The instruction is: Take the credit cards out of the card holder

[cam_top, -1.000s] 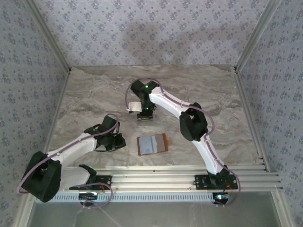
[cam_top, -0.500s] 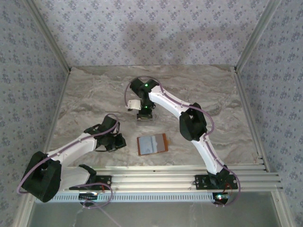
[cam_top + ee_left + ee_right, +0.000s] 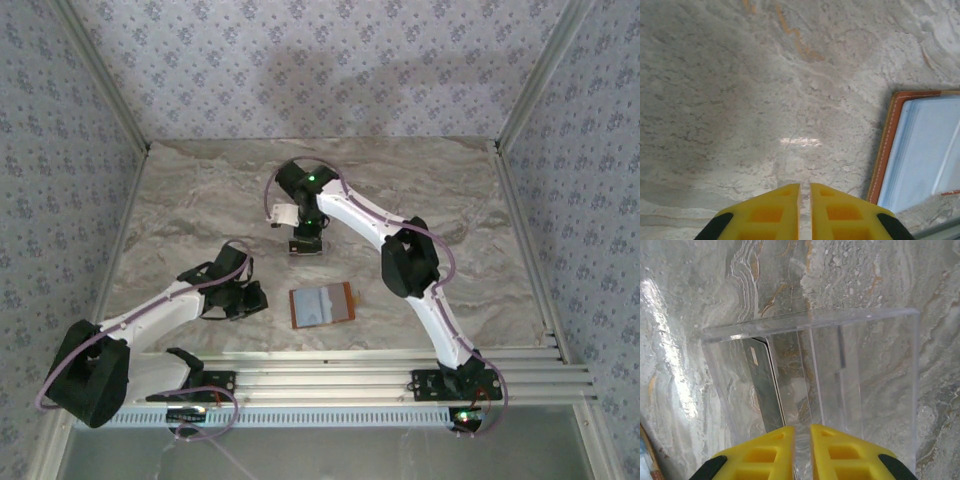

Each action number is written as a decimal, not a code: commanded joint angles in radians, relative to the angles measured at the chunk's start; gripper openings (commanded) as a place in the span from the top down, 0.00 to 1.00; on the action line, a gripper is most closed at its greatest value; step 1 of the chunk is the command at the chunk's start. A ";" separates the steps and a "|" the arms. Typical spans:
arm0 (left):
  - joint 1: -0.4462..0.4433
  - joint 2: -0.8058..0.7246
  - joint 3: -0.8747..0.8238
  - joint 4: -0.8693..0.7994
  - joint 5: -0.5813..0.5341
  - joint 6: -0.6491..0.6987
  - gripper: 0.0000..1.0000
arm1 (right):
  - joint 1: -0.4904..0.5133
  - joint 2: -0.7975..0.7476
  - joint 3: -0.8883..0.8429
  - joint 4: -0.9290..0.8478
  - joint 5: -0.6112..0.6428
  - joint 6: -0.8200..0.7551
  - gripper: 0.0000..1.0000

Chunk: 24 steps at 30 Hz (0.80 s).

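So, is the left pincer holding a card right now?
No, the left pincer is shut on nothing, with the open card holder lying apart beside it.

Overhead camera, two wrist close-ups
Top looks down from behind; left wrist view shares the card holder (image 3: pixel 322 305).

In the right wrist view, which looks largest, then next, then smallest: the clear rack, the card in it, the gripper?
1. clear rack
2. right gripper, though nearness to the camera enlarges it
3. card, standing almost edge-on in the rack
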 commanded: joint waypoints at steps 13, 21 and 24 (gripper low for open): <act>-0.066 0.157 0.060 0.245 0.144 -0.045 0.95 | -0.035 -0.466 -0.592 0.464 -0.189 0.673 0.92; -0.115 0.269 0.104 0.276 0.165 -0.046 0.97 | -0.057 -0.600 -0.819 0.606 -0.267 0.981 0.96; -0.119 0.295 0.104 0.280 0.165 -0.050 0.98 | -0.059 -0.615 -0.866 0.623 -0.331 1.045 0.94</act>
